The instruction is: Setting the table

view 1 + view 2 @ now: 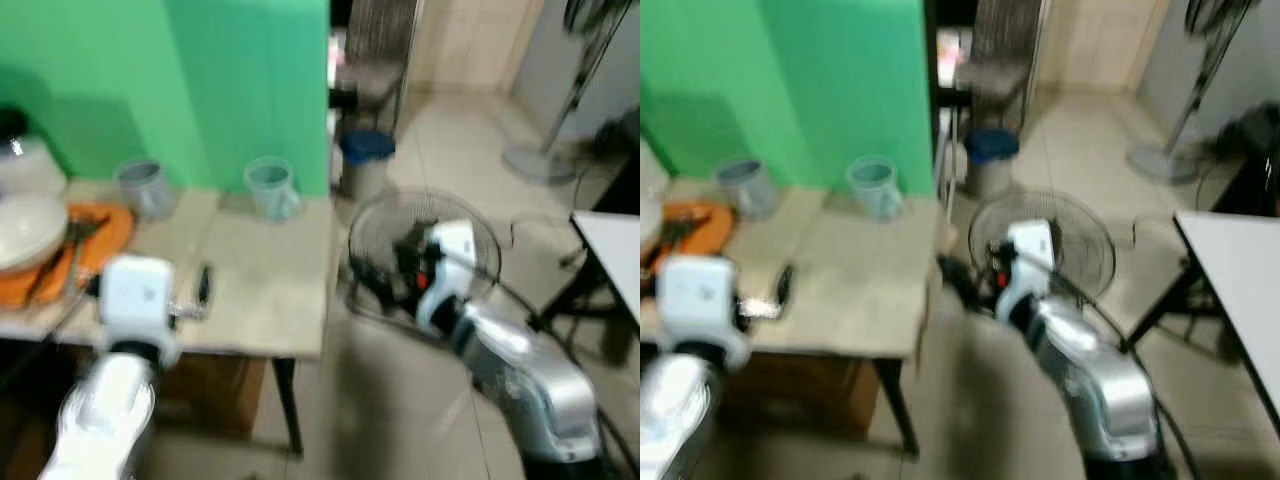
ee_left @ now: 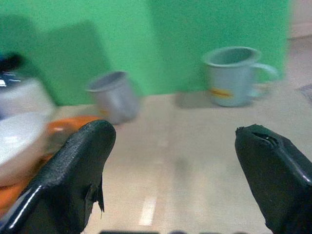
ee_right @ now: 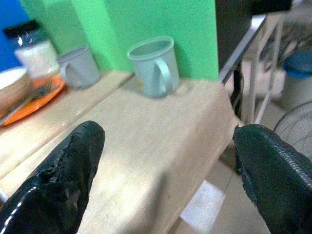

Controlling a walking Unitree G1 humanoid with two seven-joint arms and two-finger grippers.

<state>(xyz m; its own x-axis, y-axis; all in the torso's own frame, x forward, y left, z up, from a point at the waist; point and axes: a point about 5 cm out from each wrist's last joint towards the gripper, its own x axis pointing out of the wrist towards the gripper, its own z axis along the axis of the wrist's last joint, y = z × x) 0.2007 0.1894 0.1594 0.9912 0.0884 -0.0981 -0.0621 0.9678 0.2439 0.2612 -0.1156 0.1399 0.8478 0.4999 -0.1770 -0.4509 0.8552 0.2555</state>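
On the wooden table (image 1: 260, 290) by the green wall, both mugs (image 3: 152, 67) wait while the left gripper (image 2: 175, 180) and right gripper (image 3: 165, 175) approach with fingers wide, ready to grasp.

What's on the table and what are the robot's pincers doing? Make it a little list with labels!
table: wooden table against a green wall
cups: grey cup and pale blue cup, both upright by the wall
plate: orange plate holding a white bowl
left pincer: open, above the table
right pincer: open, near the table's corner
floor: fan
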